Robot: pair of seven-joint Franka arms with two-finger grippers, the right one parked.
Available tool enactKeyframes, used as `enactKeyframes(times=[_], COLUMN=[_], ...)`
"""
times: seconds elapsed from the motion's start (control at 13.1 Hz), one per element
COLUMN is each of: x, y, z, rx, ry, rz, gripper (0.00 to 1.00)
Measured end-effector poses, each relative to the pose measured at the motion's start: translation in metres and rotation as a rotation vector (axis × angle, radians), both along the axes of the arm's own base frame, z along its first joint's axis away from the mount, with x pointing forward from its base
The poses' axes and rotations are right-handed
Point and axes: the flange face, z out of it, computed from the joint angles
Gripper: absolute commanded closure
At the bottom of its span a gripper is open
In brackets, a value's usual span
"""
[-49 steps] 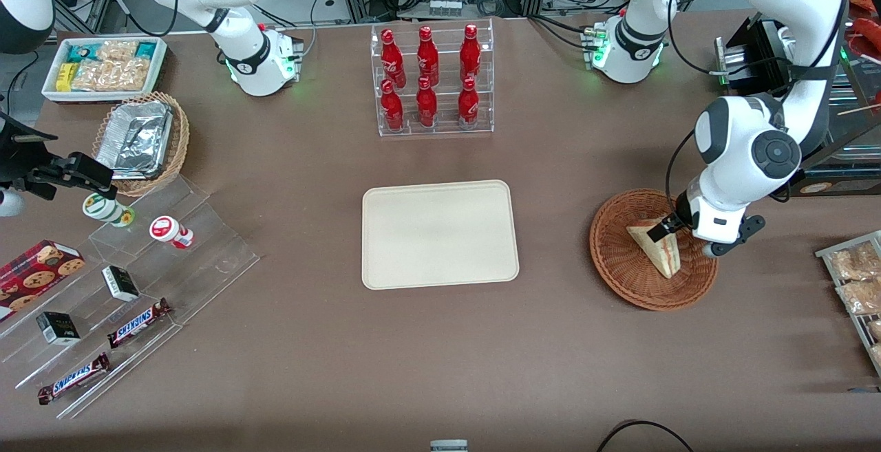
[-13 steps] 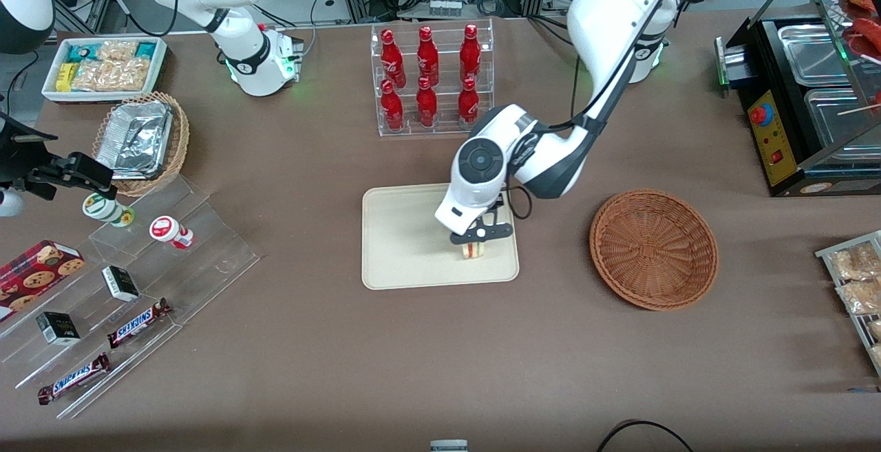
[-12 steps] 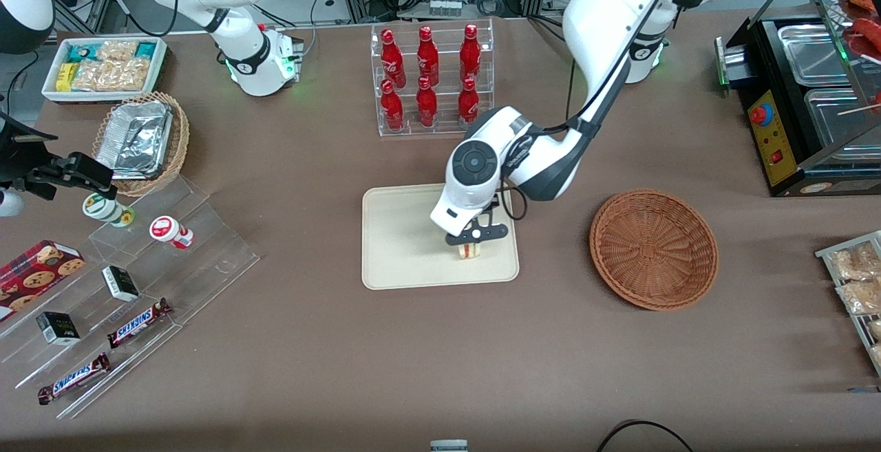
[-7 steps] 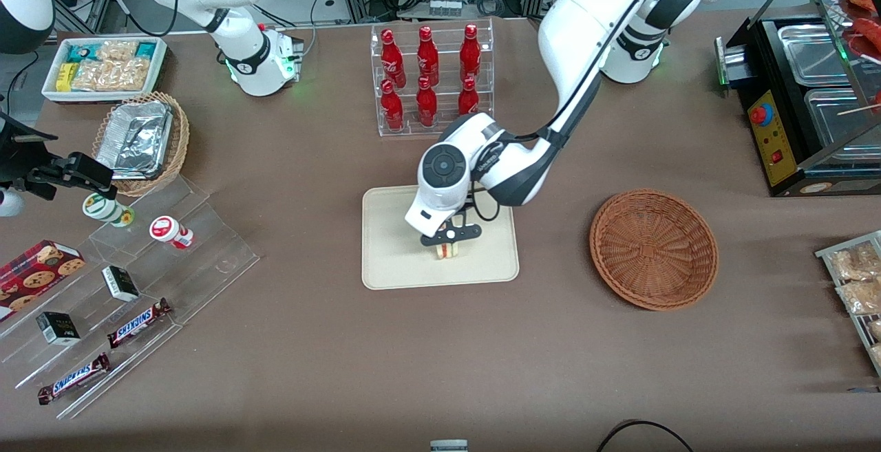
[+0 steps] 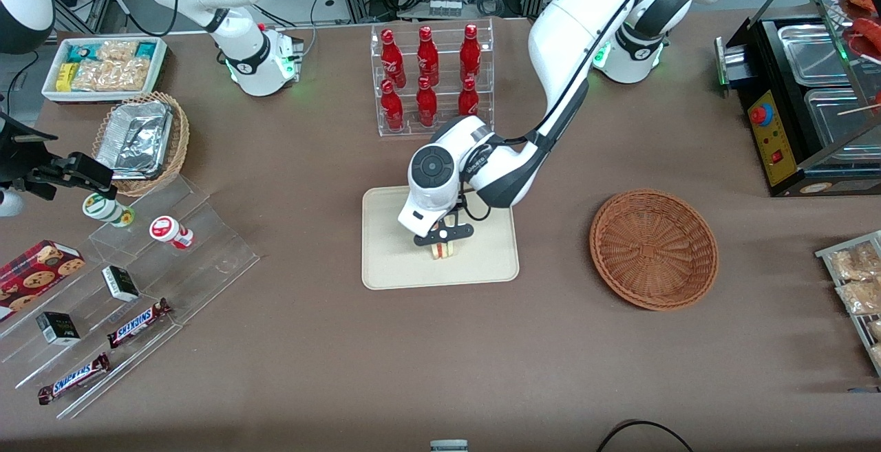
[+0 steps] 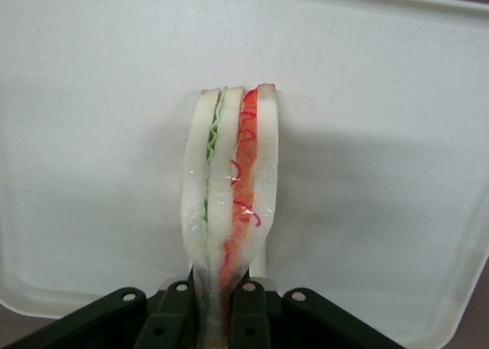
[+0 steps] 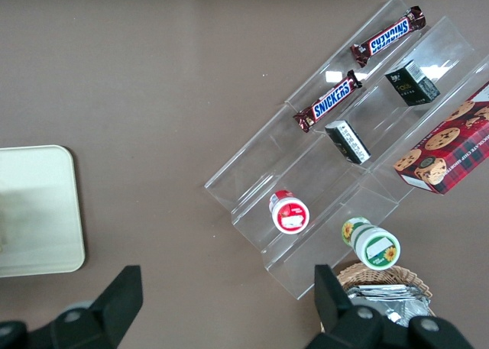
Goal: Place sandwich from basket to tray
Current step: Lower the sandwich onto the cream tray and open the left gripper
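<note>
Brown table [image 5: 310,342] carries the tray [image 5: 392,266], basket [image 5: 654,249], and gripper [image 5: 443,238] above the tray.

front high overview, wrist close on tray [image 6: 397,135]

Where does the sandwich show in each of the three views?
Front view: sandwich held by the gripper over the tray, nearer the camera than the bottle rack.
Left wrist view: sandwich clamped edge-on, tray below it.
Right wrist view: not in it.
Shared landmark: the tray.
</note>
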Motion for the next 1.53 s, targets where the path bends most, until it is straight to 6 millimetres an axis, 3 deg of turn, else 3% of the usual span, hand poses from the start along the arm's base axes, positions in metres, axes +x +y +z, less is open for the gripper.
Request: enactKeyframes(times=[0.15,0.23,0.31,0.38,0.84,1.3,1.53], x=[0.001,0.001,0.001,0.002,0.006,0.010,0.015], y=[0.000,0.000,0.000,-0.001,-0.002,0.002,0.020], z=[-0.003,-0.005,-0.006,-0.006,0.005,0.078,0.109], rx=[0.004,0.006,0.007,0.007,0.000,0.001,0.039], ry=[-0.001,0.000,0.001,0.001,-0.010,-0.033,-0.031], rz=[0.009,0.014,0.019,0.024,0.032,0.029,-0.031], gripper=[1.00,0.86,0.40,0.01,0.00,0.00,0.00])
